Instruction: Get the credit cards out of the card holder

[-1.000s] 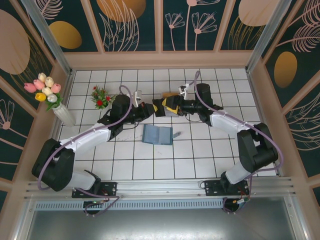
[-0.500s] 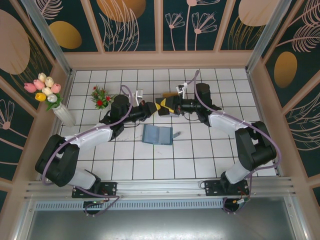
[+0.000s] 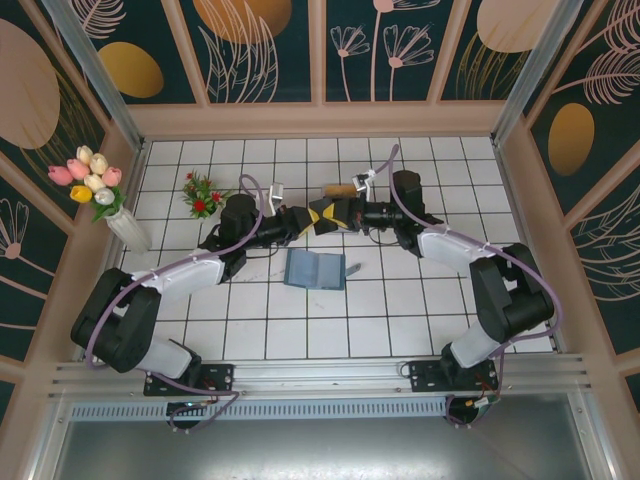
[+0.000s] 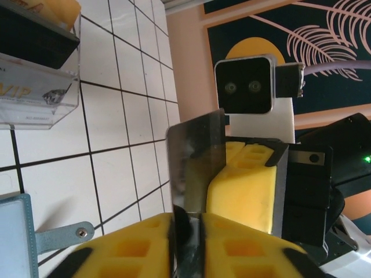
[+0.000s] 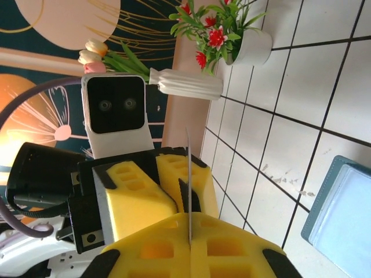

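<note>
— Seen anything change just past the card holder (image 3: 315, 268)'s far edge?

— Yes. Closed the right gripper (image 5: 190, 231) fully onto the credit card (image 4: 197, 156) within the last second; stood well open before that. Pinching one edge of it now, in the air beyond the card holder's far side.

— And the left gripper (image 4: 188, 231)?

— Clamped tight a moment ago, now easing, with pads (image 4: 243, 255) a sliver apart either side of the card's other edge. Cannot tell whether still gripping or merely touching.

— Meaning for the task?

— Looks like a hand-over midway, left to right. Already got one card clear of the card holder. Next, probably: finish opening the left, then back it off without dragging the card askew.

— Card holder itself?

— Lying open and flat, nearer than both grippers, touched by neither. Impossible to say whether holding more cards.
</note>
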Motion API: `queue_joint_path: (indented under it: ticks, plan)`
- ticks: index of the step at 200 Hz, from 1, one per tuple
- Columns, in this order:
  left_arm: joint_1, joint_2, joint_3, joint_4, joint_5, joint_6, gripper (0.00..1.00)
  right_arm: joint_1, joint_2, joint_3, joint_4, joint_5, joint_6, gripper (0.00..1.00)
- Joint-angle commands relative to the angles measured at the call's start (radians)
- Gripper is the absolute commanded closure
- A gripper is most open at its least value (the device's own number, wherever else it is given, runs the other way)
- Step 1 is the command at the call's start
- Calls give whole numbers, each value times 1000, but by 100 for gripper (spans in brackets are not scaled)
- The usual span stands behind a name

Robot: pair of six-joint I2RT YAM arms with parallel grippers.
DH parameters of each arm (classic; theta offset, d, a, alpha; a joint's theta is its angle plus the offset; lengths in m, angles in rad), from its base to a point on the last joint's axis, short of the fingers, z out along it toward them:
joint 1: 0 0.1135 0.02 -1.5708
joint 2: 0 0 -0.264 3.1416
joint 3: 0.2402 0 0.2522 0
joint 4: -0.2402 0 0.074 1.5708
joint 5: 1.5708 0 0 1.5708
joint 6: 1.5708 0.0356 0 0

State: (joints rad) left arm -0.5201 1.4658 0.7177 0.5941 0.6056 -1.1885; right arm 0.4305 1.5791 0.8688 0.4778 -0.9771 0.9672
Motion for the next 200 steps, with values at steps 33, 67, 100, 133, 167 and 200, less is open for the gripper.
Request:
queue_joint_path:
  ticks: [33, 67, 100, 133, 167, 200]
  plan:
    - [36, -17, -12, -110, -41, 49, 45, -9, -16, 109, -298, 117, -211, 100]
    - [88, -72, -20, -320, -163, 149, 19, -10, -5, 225, -550, 314, -402, 100]
    - [141, -165, -54, -482, -299, 215, 1, -9, 10, 340, -676, 492, -568, 100]
    - [181, -232, -112, -534, -341, 227, 1, -9, 100, 490, -758, 519, -758, 100]
    - [186, -266, -158, -527, -339, 227, 1, -9, 227, 646, -874, 553, -987, 100]
    - [186, -268, -175, -504, -321, 225, 1, -9, 314, 755, -942, 572, -1172, 100]
